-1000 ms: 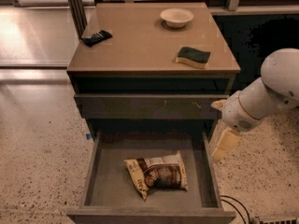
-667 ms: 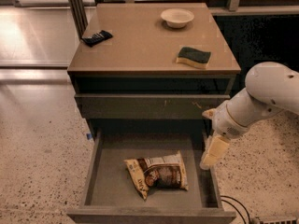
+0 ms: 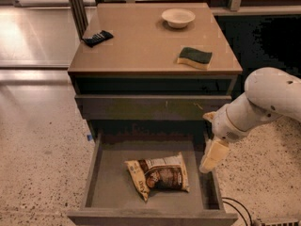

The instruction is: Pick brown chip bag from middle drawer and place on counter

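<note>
The brown chip bag [image 3: 159,174] lies flat on the grey floor of the open middle drawer [image 3: 113,182], right of centre, with its dark brown panel facing up. My gripper [image 3: 210,160] hangs from the white arm [image 3: 263,100] over the drawer's right side wall, just right of the bag and a little above it, not touching it. It holds nothing. The tan counter [image 3: 141,39] tops the dark cabinet above the drawer.
On the counter are a white bowl [image 3: 178,17] at the back, a green-and-yellow sponge [image 3: 194,57] at the right and a small black packet [image 3: 97,37] at the left. A closed drawer front [image 3: 150,107] sits above the open drawer. Speckled floor [image 3: 42,149] surrounds the cabinet.
My arm and gripper have moved left and down, from beside the cabinet to over the drawer's right edge. The bag has not moved.
</note>
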`<action>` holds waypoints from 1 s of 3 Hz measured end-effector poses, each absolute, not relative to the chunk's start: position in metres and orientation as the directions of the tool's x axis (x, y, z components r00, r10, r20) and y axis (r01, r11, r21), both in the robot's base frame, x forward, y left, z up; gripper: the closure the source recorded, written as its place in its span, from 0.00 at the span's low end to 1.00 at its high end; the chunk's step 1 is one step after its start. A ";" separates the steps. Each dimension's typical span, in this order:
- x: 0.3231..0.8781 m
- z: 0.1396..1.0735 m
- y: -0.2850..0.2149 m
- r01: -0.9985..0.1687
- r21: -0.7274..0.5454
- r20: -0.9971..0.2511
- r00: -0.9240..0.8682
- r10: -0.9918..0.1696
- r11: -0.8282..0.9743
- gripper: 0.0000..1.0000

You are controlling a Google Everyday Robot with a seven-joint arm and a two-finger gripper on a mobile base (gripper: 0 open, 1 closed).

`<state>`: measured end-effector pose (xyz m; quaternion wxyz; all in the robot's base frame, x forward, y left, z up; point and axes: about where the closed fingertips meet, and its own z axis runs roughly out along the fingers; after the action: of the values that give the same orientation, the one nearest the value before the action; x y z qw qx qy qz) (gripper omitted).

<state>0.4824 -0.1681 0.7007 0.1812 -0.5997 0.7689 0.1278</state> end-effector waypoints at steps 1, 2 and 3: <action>0.481 0.665 -0.165 -0.967 -0.022 -0.437 -0.220 -0.872 0.255 0.00; 0.484 0.635 -0.162 -0.965 -0.014 -0.446 -0.228 -0.865 0.262 0.00; 0.494 0.598 -0.153 -0.963 0.010 -0.488 -0.240 -0.839 0.270 0.00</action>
<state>0.4939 -0.1532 0.5984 0.1982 -0.5837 0.7717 0.1564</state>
